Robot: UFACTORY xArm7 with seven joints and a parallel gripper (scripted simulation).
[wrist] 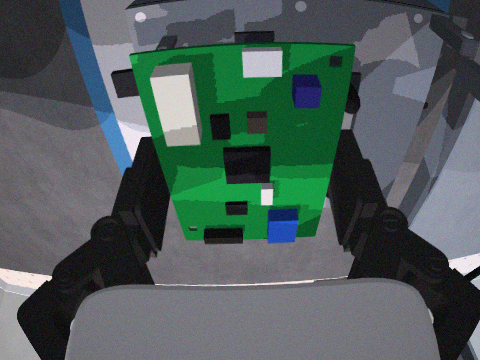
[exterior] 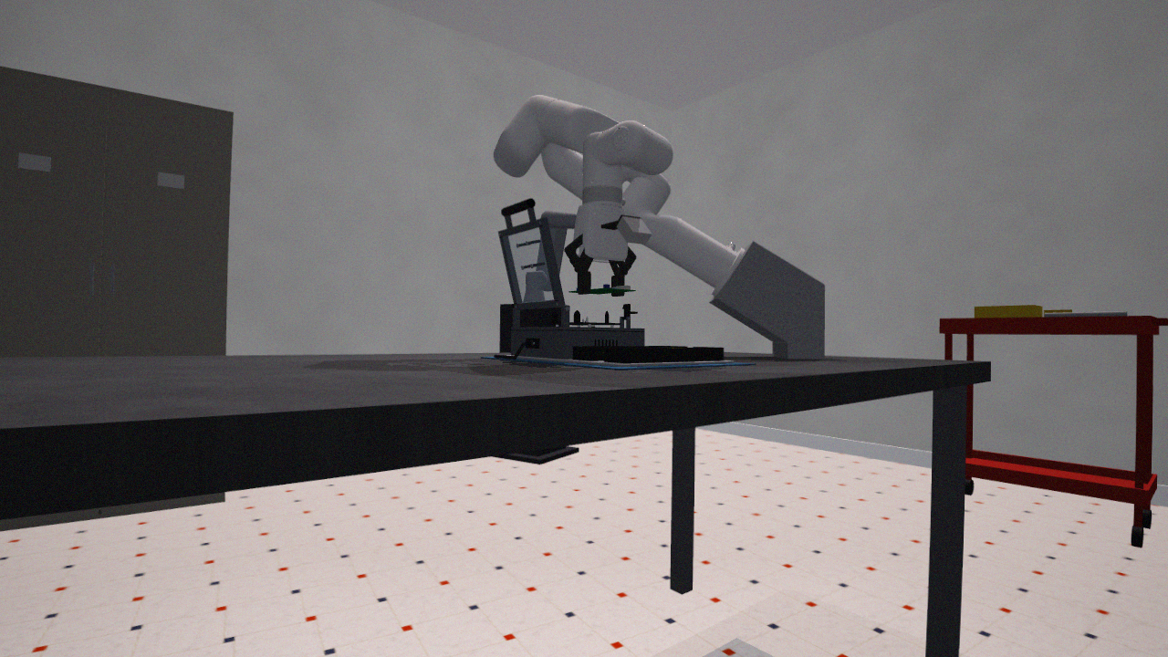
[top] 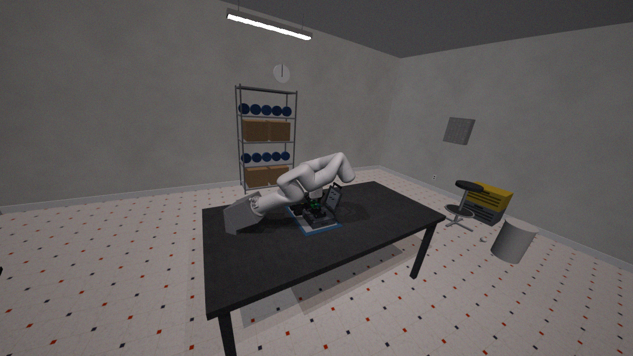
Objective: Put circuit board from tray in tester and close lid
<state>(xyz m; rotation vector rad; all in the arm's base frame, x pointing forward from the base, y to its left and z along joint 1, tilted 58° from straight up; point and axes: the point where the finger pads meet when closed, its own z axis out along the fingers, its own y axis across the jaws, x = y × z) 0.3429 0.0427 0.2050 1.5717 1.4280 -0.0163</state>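
Now black two-finger gripper (wrist: 248,160) clamped on long edges of green rectangular circuit board (wrist: 243,140), fingers wide because board is wide. Board carried level, face up, in air above grey box-shaped tester (exterior: 571,333), clear of black tray (exterior: 649,353). Clear framed lid (exterior: 530,259) stands open on hinge, leaving plate reachable. Edge grip keeps holes free for pins, likely.

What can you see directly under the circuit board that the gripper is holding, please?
Under the circuit board, held in the gripper, lies the tester's grey plate. The pins and most posts are covered.
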